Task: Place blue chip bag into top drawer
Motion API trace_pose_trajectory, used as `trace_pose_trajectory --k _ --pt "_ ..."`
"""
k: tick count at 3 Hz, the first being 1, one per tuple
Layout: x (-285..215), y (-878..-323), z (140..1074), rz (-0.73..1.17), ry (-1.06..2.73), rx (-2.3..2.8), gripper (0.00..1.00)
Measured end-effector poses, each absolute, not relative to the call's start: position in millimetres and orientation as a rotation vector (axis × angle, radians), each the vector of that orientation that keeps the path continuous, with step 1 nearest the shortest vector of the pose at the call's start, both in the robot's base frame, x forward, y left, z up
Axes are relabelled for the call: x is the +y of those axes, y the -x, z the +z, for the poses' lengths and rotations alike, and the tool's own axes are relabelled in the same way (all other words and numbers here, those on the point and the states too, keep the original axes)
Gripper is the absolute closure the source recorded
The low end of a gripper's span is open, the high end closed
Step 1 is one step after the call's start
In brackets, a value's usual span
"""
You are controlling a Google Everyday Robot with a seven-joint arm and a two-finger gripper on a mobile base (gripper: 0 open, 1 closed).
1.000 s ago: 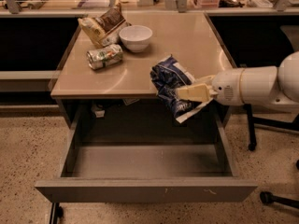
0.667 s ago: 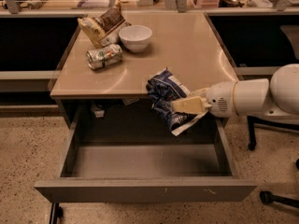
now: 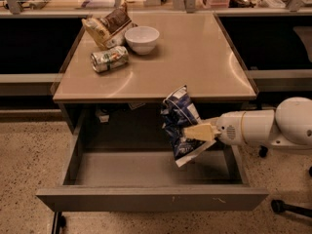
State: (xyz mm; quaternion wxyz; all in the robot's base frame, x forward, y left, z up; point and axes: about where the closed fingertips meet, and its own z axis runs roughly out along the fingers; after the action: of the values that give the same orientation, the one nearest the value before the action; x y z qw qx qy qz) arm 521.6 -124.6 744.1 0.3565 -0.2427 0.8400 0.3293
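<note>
The blue chip bag (image 3: 179,123) is crumpled navy foil with white lettering and a white bottom edge. My gripper (image 3: 195,132) is shut on its right side and holds it in the air above the right part of the open top drawer (image 3: 151,197). The white arm reaches in from the right. The drawer is pulled far out below the tan table, with its plain grey front panel nearest the camera. The bag hangs just in front of the table's front edge and above the drawer floor, touching neither.
On the table (image 3: 195,57) stand a white bowl (image 3: 142,38), a tan-and-brown snack bag (image 3: 107,28) and a can lying on its side (image 3: 109,59), all at the back left. Chair wheels (image 3: 280,206) show at the right on the speckled floor.
My gripper has carried the blue chip bag down and toward the camera, from over the table's front right edge to over the open drawer.
</note>
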Motion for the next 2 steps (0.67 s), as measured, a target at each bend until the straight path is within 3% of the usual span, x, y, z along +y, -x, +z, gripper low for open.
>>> trace_pose_trajectory --k 2 --pt "-139 -515 685 0.860 0.522 2.276 1.00"
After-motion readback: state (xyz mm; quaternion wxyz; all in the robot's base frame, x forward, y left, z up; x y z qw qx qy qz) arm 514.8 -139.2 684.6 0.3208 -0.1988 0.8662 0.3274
